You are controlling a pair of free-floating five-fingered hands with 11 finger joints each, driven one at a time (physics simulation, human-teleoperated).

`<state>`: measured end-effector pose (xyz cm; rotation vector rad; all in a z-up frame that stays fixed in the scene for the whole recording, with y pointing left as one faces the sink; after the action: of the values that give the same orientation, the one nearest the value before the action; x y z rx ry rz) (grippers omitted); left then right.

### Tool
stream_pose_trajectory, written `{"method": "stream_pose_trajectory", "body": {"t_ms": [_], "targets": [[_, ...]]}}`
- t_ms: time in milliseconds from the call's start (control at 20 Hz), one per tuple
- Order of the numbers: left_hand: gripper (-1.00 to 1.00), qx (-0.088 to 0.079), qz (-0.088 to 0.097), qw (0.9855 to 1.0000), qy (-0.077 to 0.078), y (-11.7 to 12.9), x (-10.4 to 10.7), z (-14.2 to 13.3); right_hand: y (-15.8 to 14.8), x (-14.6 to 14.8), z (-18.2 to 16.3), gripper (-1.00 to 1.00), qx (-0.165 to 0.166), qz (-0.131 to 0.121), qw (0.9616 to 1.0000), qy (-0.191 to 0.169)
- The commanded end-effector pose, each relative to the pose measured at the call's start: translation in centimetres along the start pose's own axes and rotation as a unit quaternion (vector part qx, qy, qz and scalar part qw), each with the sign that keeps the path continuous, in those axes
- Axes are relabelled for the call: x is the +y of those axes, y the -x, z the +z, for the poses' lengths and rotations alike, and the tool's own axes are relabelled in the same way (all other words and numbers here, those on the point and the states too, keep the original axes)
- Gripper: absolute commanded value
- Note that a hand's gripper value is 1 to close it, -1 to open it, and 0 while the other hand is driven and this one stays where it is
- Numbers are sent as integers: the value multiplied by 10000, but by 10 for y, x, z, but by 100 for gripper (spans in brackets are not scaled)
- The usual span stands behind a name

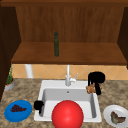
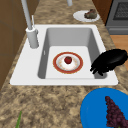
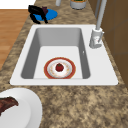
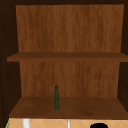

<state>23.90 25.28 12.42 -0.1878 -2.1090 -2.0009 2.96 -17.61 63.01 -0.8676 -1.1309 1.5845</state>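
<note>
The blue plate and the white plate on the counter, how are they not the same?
The blue plate lies left of the sink and carries dark purple grapes; the white plate lies right of it and carries a brownish piece of food. The left hand floats near the blue plate; the right hand hangs farther from the white one. Both are round and rest flat on the counter.

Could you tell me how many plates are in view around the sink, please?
3: a blue plate with grapes on the counter left of the sink, a white plate with food on the counter at its right, and a red-rimmed plate in the basin. Others may be hidden.
</note>
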Motion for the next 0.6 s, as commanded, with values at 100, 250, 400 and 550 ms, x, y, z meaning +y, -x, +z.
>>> {"method": "stream_pose_trajectory", "body": {"t_ms": [100,250,400,550], "targets": [[0,0,0,10000,0,0,0,0,-7,-40,27,100,17,1,10000,71],[0,0,0,10000,0,0,0,0,-10,-59,39,100,13,33,10000,48],[0,0,0,10000,0,0,0,0,-14,-81,51,100,37,102,9999,96],[0,0,0,10000,0,0,0,0,-17,-105,52,100,45,63,10000,-4]]}}
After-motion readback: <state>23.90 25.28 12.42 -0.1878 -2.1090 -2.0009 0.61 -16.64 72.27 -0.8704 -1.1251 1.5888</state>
